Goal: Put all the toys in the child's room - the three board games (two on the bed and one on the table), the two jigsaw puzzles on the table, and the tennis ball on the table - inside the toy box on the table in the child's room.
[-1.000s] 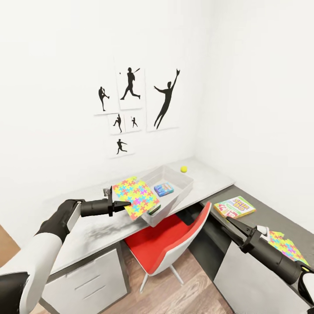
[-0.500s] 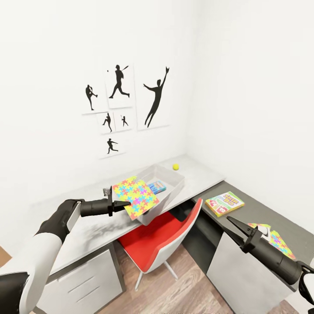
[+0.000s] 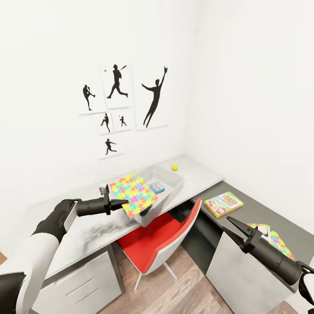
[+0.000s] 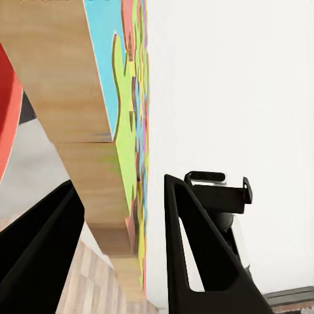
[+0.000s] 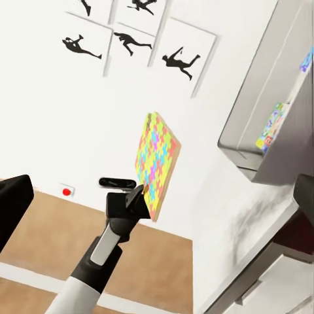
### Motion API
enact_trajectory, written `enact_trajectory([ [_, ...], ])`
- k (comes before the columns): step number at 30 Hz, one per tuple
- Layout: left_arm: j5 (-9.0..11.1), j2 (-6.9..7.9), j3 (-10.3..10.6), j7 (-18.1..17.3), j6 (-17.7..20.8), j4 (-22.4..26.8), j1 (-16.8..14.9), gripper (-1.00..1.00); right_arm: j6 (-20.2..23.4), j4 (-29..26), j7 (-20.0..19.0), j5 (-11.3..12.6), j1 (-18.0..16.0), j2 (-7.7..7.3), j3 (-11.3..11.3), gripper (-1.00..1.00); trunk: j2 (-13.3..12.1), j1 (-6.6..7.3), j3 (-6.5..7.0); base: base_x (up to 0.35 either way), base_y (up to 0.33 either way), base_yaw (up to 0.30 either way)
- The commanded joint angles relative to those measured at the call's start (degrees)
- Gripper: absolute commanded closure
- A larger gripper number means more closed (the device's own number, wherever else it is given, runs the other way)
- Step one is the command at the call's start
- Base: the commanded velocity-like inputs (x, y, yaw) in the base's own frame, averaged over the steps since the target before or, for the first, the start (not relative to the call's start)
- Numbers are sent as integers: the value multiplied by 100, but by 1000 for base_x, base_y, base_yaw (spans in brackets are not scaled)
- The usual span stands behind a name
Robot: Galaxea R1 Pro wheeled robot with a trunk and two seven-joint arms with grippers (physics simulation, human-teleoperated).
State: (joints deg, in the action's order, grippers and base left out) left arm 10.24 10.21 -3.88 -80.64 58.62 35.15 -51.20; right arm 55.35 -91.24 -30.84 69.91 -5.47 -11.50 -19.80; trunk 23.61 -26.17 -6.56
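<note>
Holding a jigsaw puzzle [image 3: 132,195] by its near edge, the left gripper [image 3: 114,203] has its fingers closed on the thin board, which juts out tilted over the near-left rim of the toy box [image 3: 173,192]. The left wrist view shows the board pinched edge-on between the two dark fingers [image 4: 196,261], and the right wrist view shows the puzzle [image 5: 157,163] standing clear of the bin's wall. Gripping it at one edge probably leaves the rest of the board free to slide down into the bin once it is let go.

Further right, the toy box sits at an angle on the pale grey table [image 3: 93,231], its near corner overhanging the front edge above the red chair [image 3: 157,244]. A small blue board game [image 3: 156,187] already lies inside it. Just behind the box, near the wall, the tennis ball [image 3: 175,167] rests on the tabletop.

On the dark-topped cabinet [image 3: 261,213] lies the yellow-green board game [image 3: 224,203], well apart from the bin. The right gripper [image 3: 230,227] hovers with its fingers parted and empty, near the second jigsaw puzzle [image 3: 274,239], which lies flat on the cabinet partly behind the arm, presumably waiting for its turn.
</note>
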Motion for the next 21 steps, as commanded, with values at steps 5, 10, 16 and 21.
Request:
enact_trajectory([
  [5,12,30,4,-36,53,0,-4,100,28,1,-27,-21,-10,5,-7,-100,11,-5,-7,159,0,-210],
  [10,13,33,9,-39,53,0,-4,100,24,1,-27,-21,-7,7,-7,-100,11,-5,-4,21,0,-190],
  [16,13,33,10,-40,53,0,-4,100,27,1,-27,-21,-8,5,-7,-100,11,-5,-4,2,0,-31],
  [21,13,33,8,-40,53,0,-4,100,20,1,-26,-21,-7,7,-7,-100,11,-5,-4,22,0,-2],
])
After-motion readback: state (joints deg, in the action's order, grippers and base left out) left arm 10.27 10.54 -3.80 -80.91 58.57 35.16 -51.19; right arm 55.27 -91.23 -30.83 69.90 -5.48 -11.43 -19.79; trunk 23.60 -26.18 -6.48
